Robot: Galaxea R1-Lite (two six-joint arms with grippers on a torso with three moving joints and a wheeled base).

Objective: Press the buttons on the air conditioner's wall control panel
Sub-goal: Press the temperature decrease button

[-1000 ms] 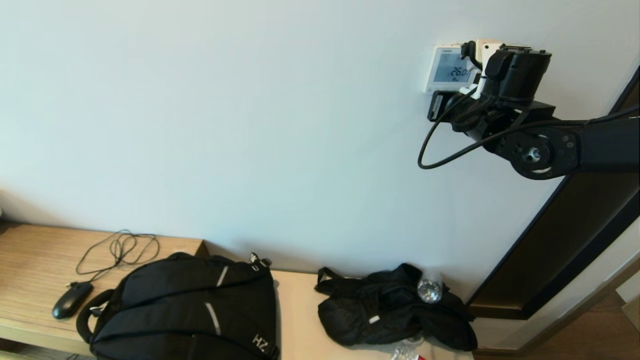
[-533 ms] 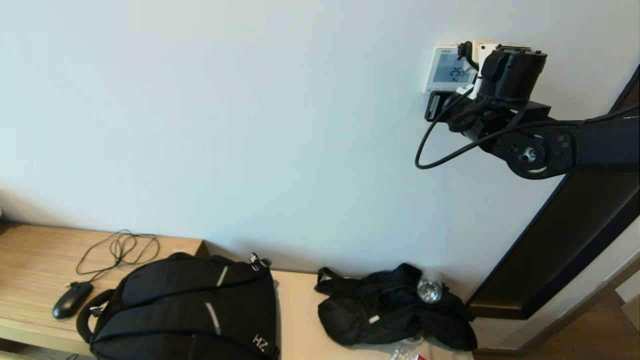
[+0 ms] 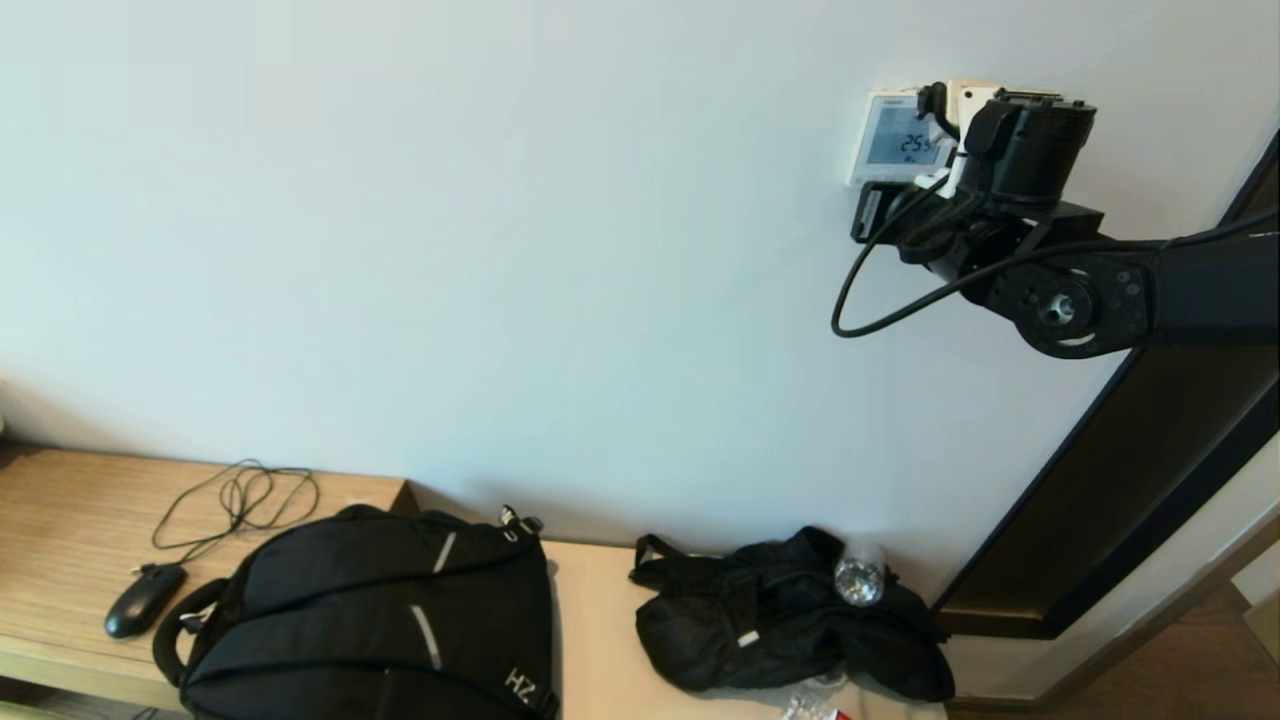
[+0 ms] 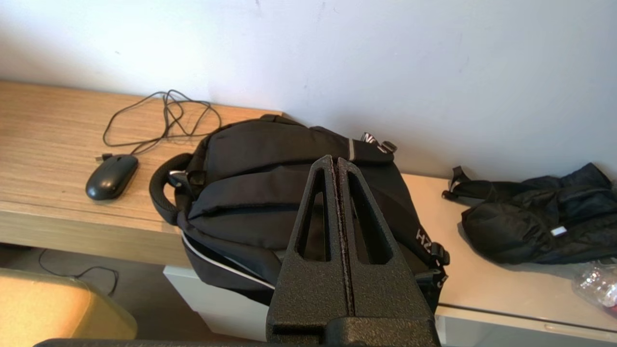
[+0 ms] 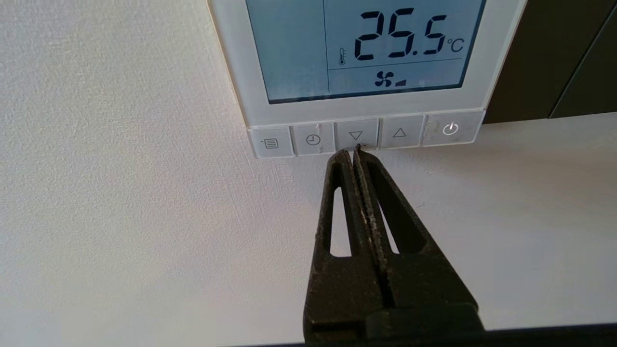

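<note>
The white wall control panel [image 3: 882, 137] is on the wall at upper right; its screen [image 5: 366, 48] reads 25.5 °C. The row of buttons [image 5: 313, 140] runs along its lower edge. They are squarish, with menu, clock, down-arrow, up-arrow and power marks. My right gripper [image 5: 351, 150] is shut, with its tips at the lower edge of the down-arrow button [image 5: 355, 135]. In the head view my right wrist [image 3: 1030, 150] covers the panel's right side. My left gripper [image 4: 336, 159] is shut and empty, hovering over a black backpack [image 4: 250, 193].
Plain wall sits just below the white panel. A dark door frame [image 3: 1150, 470] runs down the right. On the wooden bench [image 3: 70, 520] and the white top beside it lie the backpack [image 3: 380, 610], a mouse [image 3: 142, 598] with its cable, and a black bag [image 3: 790, 620].
The screen reading dropped from 26.0 to 25.5. My right wrist shifted slightly left toward the panel, then eased back a little.
</note>
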